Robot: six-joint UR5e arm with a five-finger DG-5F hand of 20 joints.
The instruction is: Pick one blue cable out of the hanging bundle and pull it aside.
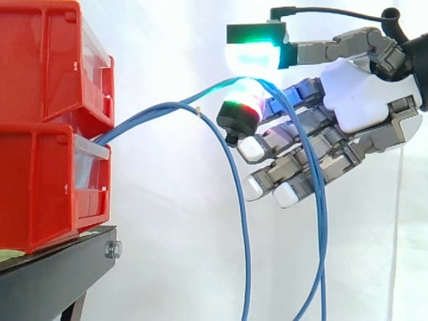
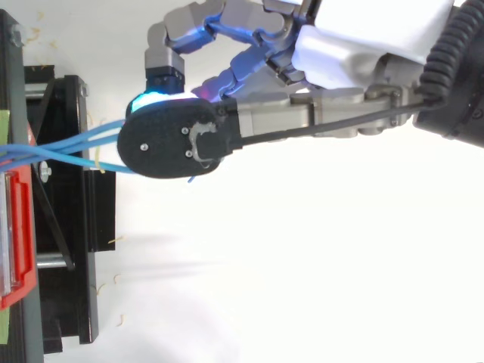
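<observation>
Where the blue cables leave the gap between the two stacked red bins, they fan out rightward as a loose bundle over the edge of the black stand.

Hand comes in from the right, palm facing the bins, well clear of them. Thumb pad glows green/cyan on top, and one finger pad glowing green/red sits just under it. The gap between the two is narrow.

One blue cable rises from the bins, runs over that finger pad and under the thumb pad, then drops down across the front of the other fingers. It isn't pinched there yet; the hand hasn't closed on it. Glow washes out the gap between the pads, so I can't say for sure whether one strand or two are in it; two blue strands hang below the hand.

Remaining fingers are loosely curled with white pads, holding nothing.

Free blue cable arcs lower, peaks left of the hand, and hangs straight down between bins and hand, not touching the hand. Small pale tie sits on its crest.

From above, the black thumb housing covers the gap and the strands converge under it. White curtain hangs behind.
</observation>
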